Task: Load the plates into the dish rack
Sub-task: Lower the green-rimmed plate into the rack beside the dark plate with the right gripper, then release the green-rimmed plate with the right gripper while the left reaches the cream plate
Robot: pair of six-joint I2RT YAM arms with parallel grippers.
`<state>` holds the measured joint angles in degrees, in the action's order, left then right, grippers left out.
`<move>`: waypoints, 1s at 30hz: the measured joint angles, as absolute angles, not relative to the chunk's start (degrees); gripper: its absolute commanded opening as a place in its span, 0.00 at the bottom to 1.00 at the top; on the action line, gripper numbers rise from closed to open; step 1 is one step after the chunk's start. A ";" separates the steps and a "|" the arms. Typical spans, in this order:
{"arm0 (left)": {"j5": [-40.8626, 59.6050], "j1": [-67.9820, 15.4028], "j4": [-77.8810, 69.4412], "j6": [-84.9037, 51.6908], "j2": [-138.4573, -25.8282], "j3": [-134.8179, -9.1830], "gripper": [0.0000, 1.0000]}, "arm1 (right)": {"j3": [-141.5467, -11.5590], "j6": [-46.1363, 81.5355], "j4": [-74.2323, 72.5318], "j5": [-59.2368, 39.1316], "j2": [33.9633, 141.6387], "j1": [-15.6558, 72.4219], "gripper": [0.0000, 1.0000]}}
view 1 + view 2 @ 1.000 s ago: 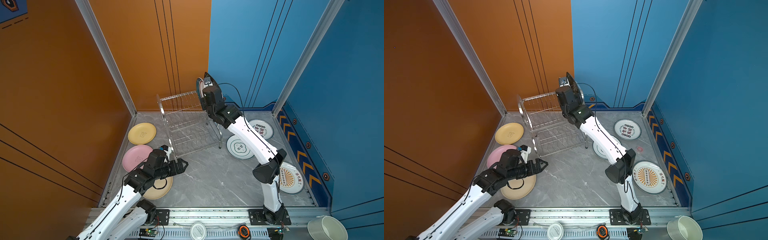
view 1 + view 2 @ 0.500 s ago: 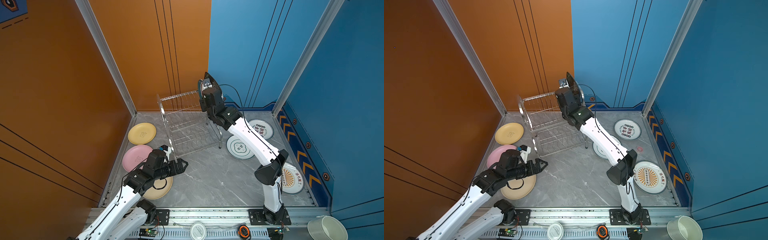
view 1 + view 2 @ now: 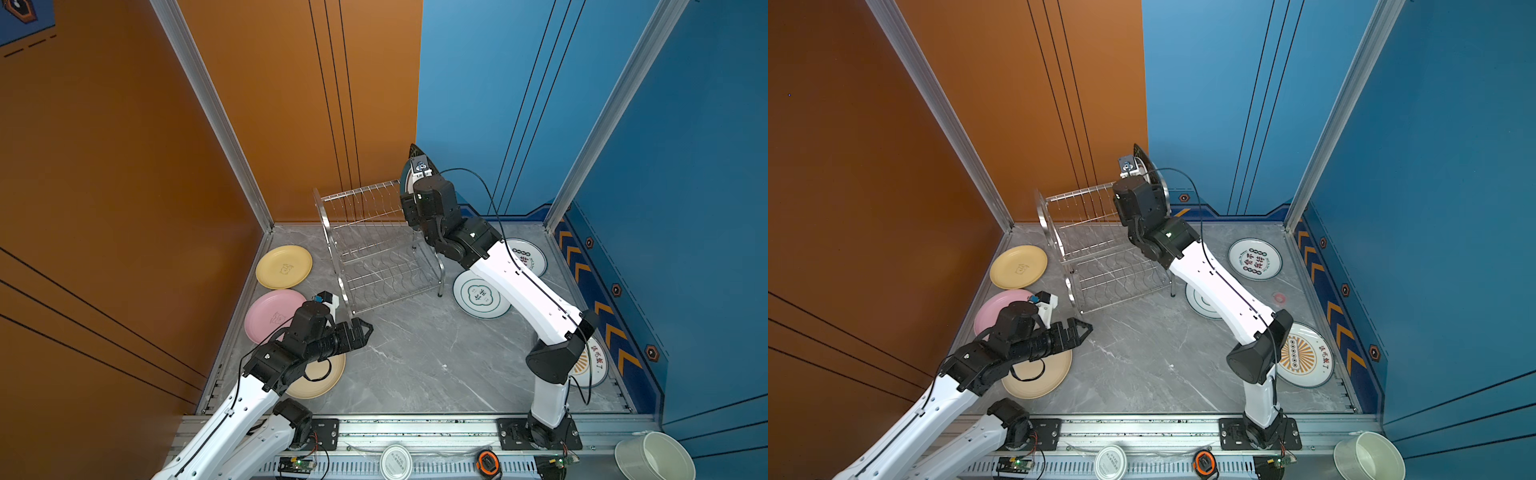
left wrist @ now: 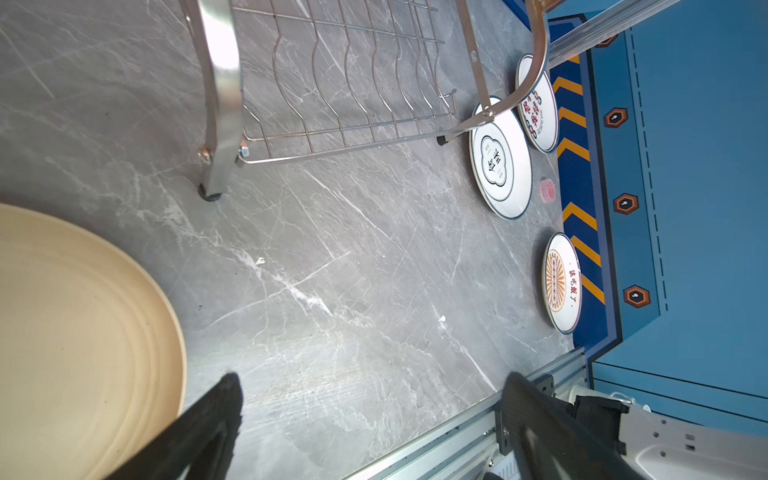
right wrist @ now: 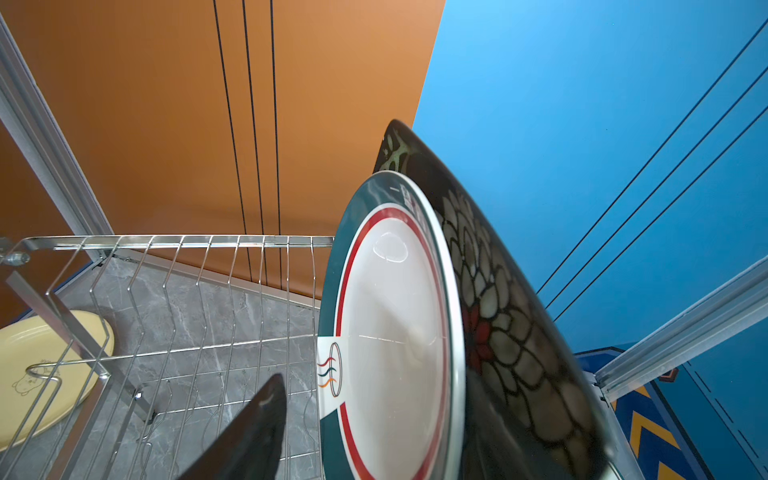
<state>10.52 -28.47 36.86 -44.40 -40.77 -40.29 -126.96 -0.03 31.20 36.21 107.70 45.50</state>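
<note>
Steel-wire dish rack (image 3: 374, 249), two tiers, standing on the grey marbled tabletop (image 3: 415, 365).

Upper tier, right end of the rack: two plates upright on edge in neighbouring slots.
- The black floral plate (image 5: 498, 311) is outermost.
- The green-rimmed white plate (image 5: 390, 332), with a red ring, is next inward.
- Whether the two touch cannot be told.

Right gripper (image 5: 374, 374): at the rack's right end, level with the upper tier, jaws apart astride the green-rimmed white plate. The near finger (image 5: 257, 424) stands clear of the plate's face. The far finger is only a dark blur behind it.

Left of the rack, flat on the tabletop:
- The yellow plate (image 3: 284, 267) is just beside the rack's left end.
- The pink plate (image 3: 270, 316) is in front of it.
- The beige plate (image 3: 320, 378) is farther to the front, partly under the left arm.

Left gripper (image 3: 365, 330): near the rack's front left leg, above the tabletop, jaws wide apart and holding nothing.

Right of the rack, flat on the tabletop:
- The cloud-emblem plate (image 3: 478, 295) is just beside the front right leg, partly under the right arm.
- The character plate (image 3: 1255, 259) is behind it.
- The sunburst plate (image 3: 1304, 355) is well apart to the front.
- A small pink disc (image 3: 1279, 297) lies among these three.

Well in front of the rack, past the rail: white lid (image 3: 395, 459), orange tape measure (image 3: 487, 461), white bucket (image 3: 654, 457).
</note>
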 measured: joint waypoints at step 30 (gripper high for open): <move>-2.37 0.45 54.30 -37.91 -45.28 -43.62 0.92 | -88.03 19.57 39.00 29.23 72.62 44.42 0.87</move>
<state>-2.37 0.45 54.30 -37.91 -45.28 -43.62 -88.03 19.57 39.00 29.23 72.62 44.42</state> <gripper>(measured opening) 0.928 0.867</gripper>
